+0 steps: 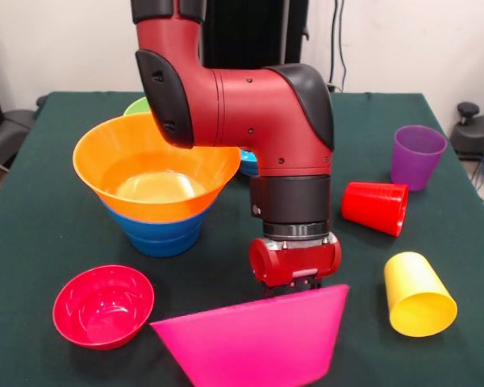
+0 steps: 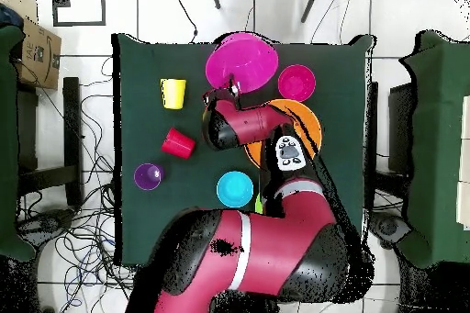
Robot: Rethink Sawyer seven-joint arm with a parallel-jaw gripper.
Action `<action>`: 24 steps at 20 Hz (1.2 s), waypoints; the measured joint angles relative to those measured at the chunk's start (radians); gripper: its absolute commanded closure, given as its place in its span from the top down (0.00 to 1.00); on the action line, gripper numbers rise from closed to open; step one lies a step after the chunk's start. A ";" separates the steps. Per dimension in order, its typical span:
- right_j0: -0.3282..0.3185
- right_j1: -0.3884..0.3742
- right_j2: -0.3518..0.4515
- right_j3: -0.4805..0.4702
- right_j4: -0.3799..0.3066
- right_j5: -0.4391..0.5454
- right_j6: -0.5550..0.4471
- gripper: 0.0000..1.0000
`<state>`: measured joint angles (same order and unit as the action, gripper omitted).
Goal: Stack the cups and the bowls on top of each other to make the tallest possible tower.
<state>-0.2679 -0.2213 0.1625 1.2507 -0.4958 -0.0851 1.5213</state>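
**Pink bowl held at the near edge, tower waiting to its left**

The arm [image 1: 234, 105] comes down over the middle of the green table [image 1: 48, 210], and its gripper [image 1: 293, 289] sits right on the upper rim of the pink bowl [image 1: 258, 343]; the bowl hangs tilted at the near edge, wide mouth turned away, which suggests it is pinched by its wall so it can be carried; the fingers are mostly hidden behind that rim, but they look closed on it; the tower [image 1: 157, 181] stands to the left in the front view, the orange bowl [image 1: 145, 161] nested mouth-up in blue bowls [image 1: 163, 234], a wide seat that should take the pink one next; a green bowl [image 1: 137, 106] peeks out behind the orange one, and a light-blue bowl [image 2: 235, 189] lies far behind the arm, plain in the overhead view; the small red bowl [image 1: 103, 306] rests upright at near left, apart from the stack; the cups keep to the right, likely saved for the top since they are narrowest: the purple cup [image 1: 417, 156] upright and farthest, the red cup [image 1: 376, 207] on its side, the yellow cup [image 1: 418, 294] tipped over nearest.
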 measured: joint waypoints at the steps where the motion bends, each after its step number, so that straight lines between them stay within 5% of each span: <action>1: 0.005 0.000 -0.006 0.000 0.007 0.000 0.004 1.00; 23: 0.019 0.008 -0.031 0.000 0.042 -0.031 0.007 1.00; 24: 0.015 0.007 -0.027 -0.002 0.042 -0.036 0.007 0.00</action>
<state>-0.2529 -0.2139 0.1352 1.2487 -0.4535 -0.1208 1.5281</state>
